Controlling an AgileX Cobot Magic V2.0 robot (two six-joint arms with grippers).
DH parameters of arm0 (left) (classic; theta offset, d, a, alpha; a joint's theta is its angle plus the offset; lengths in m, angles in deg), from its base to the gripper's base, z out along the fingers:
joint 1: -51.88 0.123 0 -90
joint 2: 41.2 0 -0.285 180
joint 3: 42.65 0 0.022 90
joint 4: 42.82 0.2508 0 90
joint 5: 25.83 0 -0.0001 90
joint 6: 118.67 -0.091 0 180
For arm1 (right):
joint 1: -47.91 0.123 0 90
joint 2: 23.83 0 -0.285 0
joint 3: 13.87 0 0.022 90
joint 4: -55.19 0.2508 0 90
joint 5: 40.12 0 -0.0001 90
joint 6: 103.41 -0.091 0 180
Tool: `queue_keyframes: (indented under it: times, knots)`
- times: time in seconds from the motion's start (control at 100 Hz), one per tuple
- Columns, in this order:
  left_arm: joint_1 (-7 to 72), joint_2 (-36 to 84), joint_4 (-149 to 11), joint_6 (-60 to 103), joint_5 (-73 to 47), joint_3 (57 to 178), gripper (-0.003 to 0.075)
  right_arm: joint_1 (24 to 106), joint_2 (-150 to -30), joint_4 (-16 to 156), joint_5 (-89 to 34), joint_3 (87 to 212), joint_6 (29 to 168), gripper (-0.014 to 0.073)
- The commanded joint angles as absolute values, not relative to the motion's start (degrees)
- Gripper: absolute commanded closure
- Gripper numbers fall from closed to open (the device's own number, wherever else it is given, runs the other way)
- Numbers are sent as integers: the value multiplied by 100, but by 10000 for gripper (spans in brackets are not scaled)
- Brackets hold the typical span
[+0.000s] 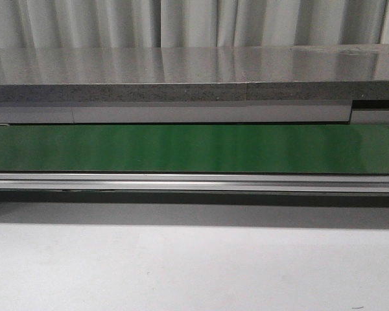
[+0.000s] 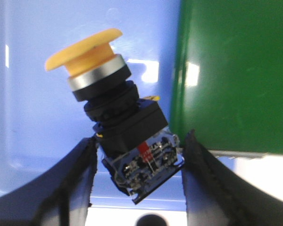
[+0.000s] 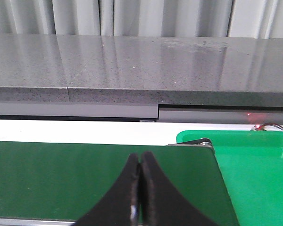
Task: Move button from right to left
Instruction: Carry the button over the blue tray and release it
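Gripping the button by its black body, the left gripper holds it tilted over a blue tray; the right gripper is clenched empty above the green belt

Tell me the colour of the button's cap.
Yellow-orange, above a silver ring and black body. The button shows best in the left wrist view.

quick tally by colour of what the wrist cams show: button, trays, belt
yellow-orange and black: 1, the button between the left gripper fingers
blue: 1, the blue tray behind the button
green: 2, the conveyor belt and the green tray beside its end
total: 4
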State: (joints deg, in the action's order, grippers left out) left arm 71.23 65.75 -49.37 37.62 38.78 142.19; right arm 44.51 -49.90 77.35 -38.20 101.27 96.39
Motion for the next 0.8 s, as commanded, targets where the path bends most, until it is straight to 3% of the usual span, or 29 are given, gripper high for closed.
queue_keyframes:
  times: [0.0,0.28,0.79]
  knots:
    - [7213,6403,-5110,2987,3647,14402,531,4455,-5014,7751,-4269,10285,9659,661]
    - [7227,6739,-4741,1766,3224,14391,531,4455,-5014,7754,-4312,10285,9659,661]
    - [7227,7810,-4282,1746,2744,14391,531,4455,-5014,7907,-4312,10285,9659,661]
